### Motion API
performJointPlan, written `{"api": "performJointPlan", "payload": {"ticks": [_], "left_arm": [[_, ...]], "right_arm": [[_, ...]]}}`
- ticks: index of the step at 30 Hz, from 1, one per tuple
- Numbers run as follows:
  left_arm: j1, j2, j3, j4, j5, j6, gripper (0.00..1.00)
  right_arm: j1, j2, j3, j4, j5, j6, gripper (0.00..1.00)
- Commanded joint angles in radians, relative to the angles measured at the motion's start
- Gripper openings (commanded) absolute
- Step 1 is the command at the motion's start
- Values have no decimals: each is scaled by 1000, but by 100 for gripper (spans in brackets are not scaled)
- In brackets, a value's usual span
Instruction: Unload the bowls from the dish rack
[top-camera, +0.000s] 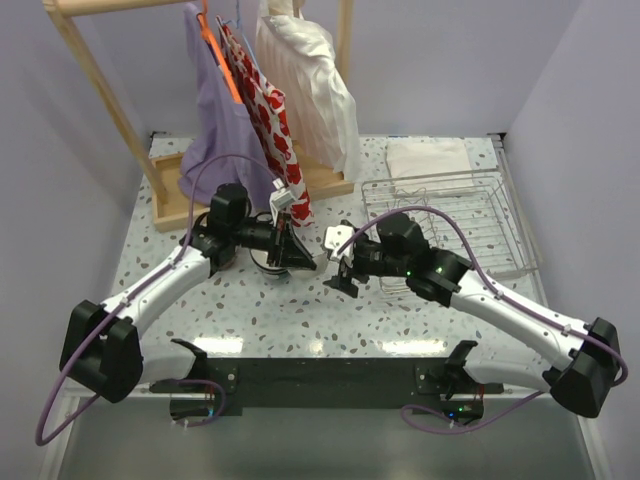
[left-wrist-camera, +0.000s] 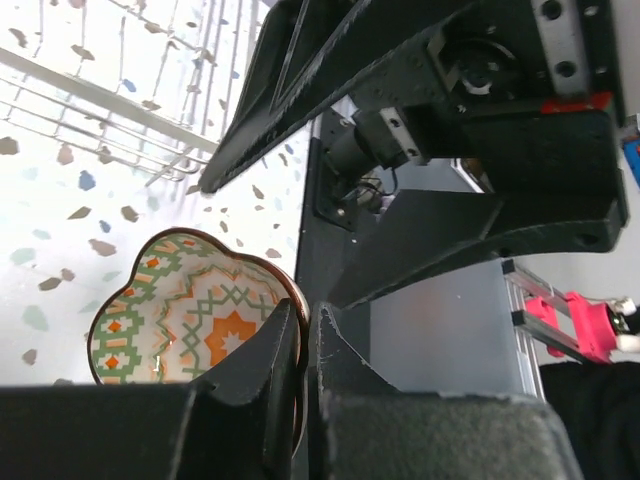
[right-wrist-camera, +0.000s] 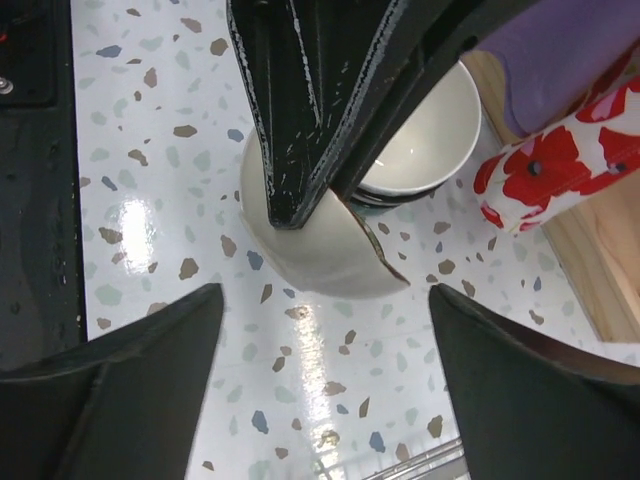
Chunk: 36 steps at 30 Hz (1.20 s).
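The left gripper (left-wrist-camera: 307, 335) is clenched on the rim of the scalloped ceramic bowl with a green-and-orange patterned inside (left-wrist-camera: 180, 325), tilted just beside the round white bowl (right-wrist-camera: 425, 145); level it, lower gently, and release only once it sits. The right gripper (right-wrist-camera: 325, 300) hangs spread and empty nearby. The speckled terrazzo table (top-camera: 300, 310) looks hard and glossy; the silver wire dish rack (top-camera: 480, 215) stands to the right, a wooden clothes stand (top-camera: 100, 90) behind

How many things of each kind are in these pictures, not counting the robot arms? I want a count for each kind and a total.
Bowls: 2 clearly seen, the patterned bowl in the left hand and the white bowl on a partly hidden stack
Dish rack: 1
Hanging garments: 3, purple, red floral, white
Folded cloth: 1
Wooden stand: 1
Total: 8
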Motion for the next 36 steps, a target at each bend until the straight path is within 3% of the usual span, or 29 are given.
{"api": "performJointPlan", "payload": {"ticks": [1, 6, 11, 16, 24, 31, 36], "left_arm": [[7, -50, -10, 41, -46, 20, 0], [9, -67, -33, 24, -121, 25, 0], [-8, -85, -36, 20, -213, 20, 0], [-108, -81, -17, -40, -351, 20, 0], [-296, -4, 86, -163, -736, 52, 0], [-471, 129, 158, -269, -1089, 105, 0], [-576, 226, 180, -273, -1259, 117, 0]], "right_arm": [[-3, -41, 15, -31, 56, 20, 93], [-1, -64, 7, -49, 131, 47, 97], [-1, -94, -13, -26, 304, 101, 99], [-3, -128, -22, 1, 476, 164, 99], [-3, -225, -68, 63, 769, 205, 99], [-3, -275, -118, 92, 822, 221, 99], [-4, -291, -134, 108, 874, 245, 99]]}}
